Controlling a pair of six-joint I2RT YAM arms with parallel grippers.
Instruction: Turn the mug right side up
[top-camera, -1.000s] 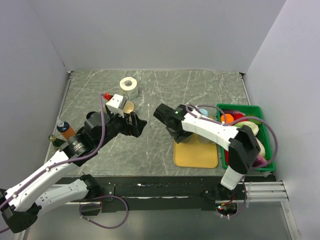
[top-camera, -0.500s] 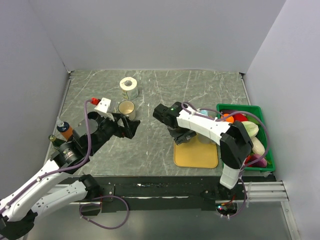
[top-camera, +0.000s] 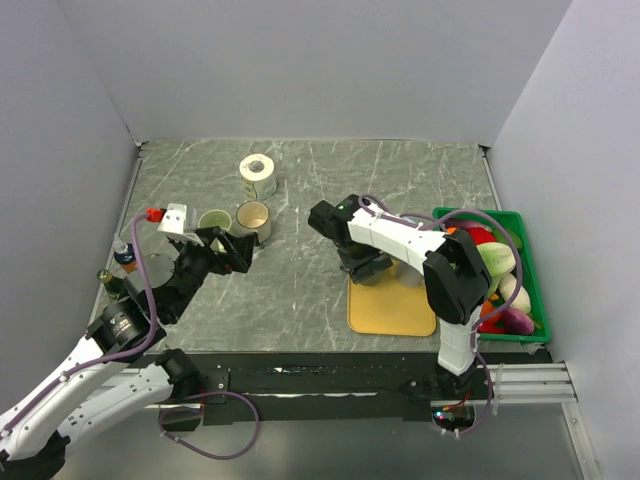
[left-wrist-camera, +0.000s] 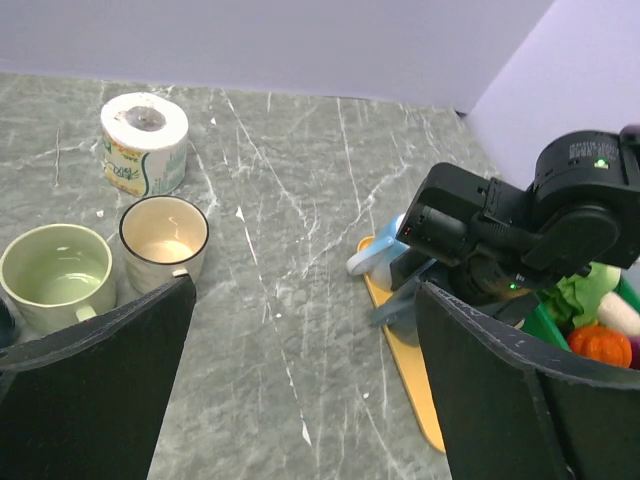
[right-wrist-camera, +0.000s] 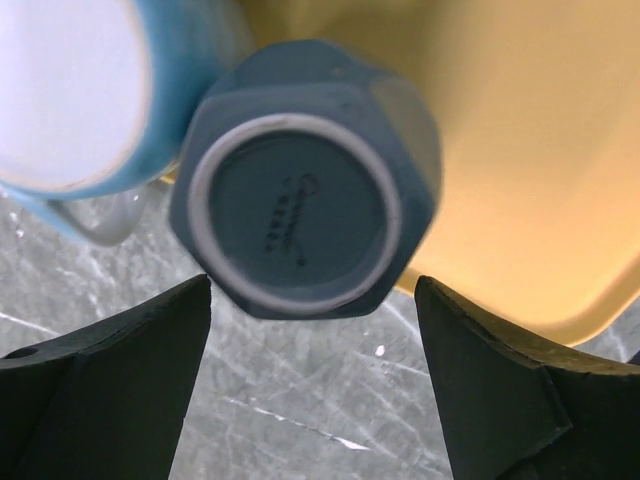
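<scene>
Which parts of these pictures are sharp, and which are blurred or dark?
Right wrist view: the upside-down mug is fairly sharp, the light blue mug beside it soft, the fingers of the right hand dark blurs. Left wrist view: the green cup is sharp, the left hand dark. Top view: even light, soft shadows.
</scene>
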